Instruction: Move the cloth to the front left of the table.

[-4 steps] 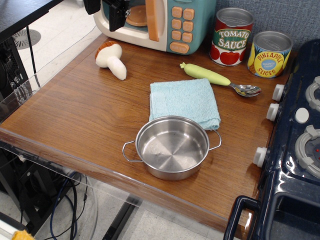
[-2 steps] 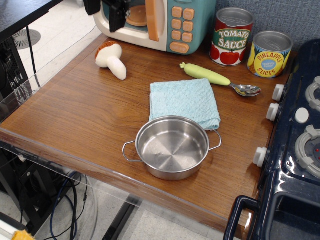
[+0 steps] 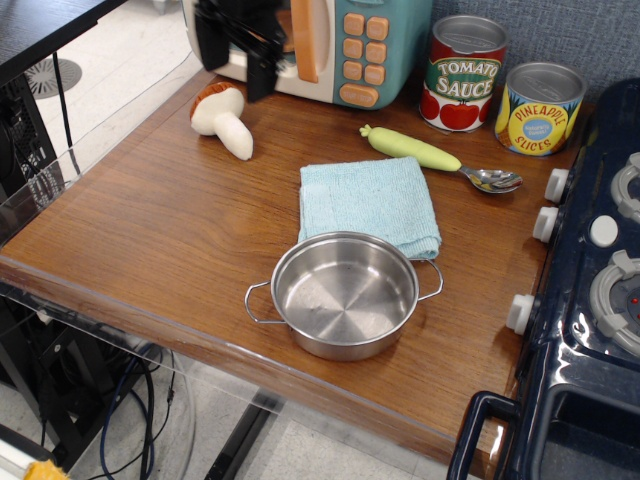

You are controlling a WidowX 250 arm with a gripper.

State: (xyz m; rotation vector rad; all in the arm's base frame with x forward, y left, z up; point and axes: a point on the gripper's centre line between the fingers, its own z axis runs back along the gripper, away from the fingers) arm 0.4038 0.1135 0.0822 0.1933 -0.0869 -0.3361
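The light blue folded cloth (image 3: 370, 202) lies flat on the brown wood-grain table (image 3: 150, 230), near its middle, with its front edge tucked just behind the steel pot (image 3: 344, 294). My black gripper (image 3: 238, 62) hangs at the back left, above the toy mushroom and in front of the toy microwave, well away from the cloth. Its two fingers (image 3: 262, 70) point down with a gap between them and nothing held.
A toy mushroom (image 3: 224, 116) lies at the back left. A toy microwave (image 3: 340, 45) stands behind. A green-handled spoon (image 3: 440, 158), a tomato sauce can (image 3: 461, 73) and a pineapple can (image 3: 539, 108) sit at the back right. A dark blue toy stove (image 3: 590, 290) fills the right side.
My gripper has come down and to the right from the top left corner, now lower over the mushroom. Cloth, pot and the rest have not moved.
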